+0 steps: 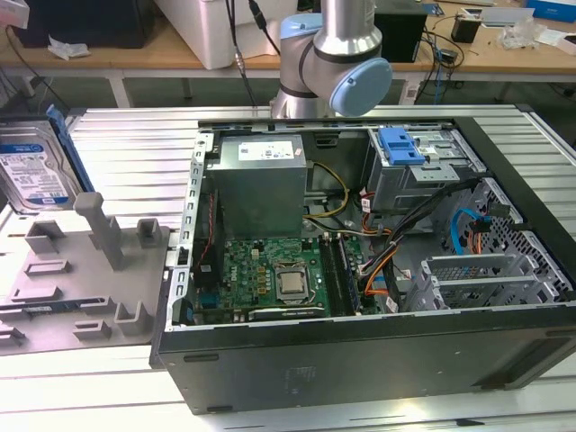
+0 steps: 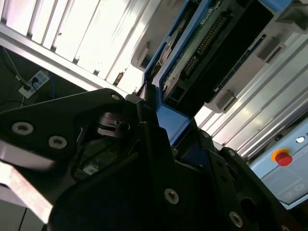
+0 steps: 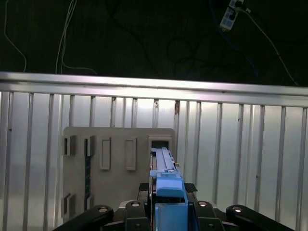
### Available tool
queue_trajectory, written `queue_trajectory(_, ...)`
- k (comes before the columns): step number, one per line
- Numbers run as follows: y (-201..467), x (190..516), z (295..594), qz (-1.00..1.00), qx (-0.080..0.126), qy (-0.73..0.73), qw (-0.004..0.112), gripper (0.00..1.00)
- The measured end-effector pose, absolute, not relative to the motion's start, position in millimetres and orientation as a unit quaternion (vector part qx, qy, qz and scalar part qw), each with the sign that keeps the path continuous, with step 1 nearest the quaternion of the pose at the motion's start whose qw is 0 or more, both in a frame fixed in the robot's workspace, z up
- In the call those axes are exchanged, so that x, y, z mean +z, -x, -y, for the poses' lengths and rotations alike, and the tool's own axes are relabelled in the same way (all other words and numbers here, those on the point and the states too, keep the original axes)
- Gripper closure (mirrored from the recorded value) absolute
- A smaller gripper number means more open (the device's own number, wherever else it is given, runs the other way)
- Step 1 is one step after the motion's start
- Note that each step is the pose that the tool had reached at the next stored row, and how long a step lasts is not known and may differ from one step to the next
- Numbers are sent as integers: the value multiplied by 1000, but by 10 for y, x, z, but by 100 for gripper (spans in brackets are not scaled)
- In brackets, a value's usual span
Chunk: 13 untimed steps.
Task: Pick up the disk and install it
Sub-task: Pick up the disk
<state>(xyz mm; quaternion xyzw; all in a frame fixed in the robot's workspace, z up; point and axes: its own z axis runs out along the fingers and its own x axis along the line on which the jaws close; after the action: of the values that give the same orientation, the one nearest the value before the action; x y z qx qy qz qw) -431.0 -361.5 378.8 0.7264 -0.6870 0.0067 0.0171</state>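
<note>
At the table's (image 1: 135,153) edge on the exterior view's left, the disk (image 1: 34,166) stands on edge, label facing out, one blue rail running up its side. Both wrist views explain the pose. The claw (image 3: 167,188) is closed on the disk's blue-railed end, gripping it by the flat faces.

In the first wrist view the disk points straight down at an open slot (image 3: 161,143) in the grey tray (image 1: 63,297). Whether its lower end is clear of that slot cannot be told. The tray's posts and pockets look shaped to keep parts upright, which would leave room for the claw to reach in from above.

Further right, mid-table, the computer case (image 1: 360,360) lies on its side with the panel off, so its inside is open from above. The power supply box (image 1: 261,180) sits at its far side. To the right of that, a bare blue bracket (image 1: 400,146) rests on the metal drive cage (image 1: 423,180), the likely home for the disk. The arm (image 1: 337,54) rises behind the case at the table's far edge.
</note>
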Motion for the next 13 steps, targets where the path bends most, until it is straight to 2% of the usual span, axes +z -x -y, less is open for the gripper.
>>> queue_trajectory(13,4290,4085,3615,687,7,-726,17,63)
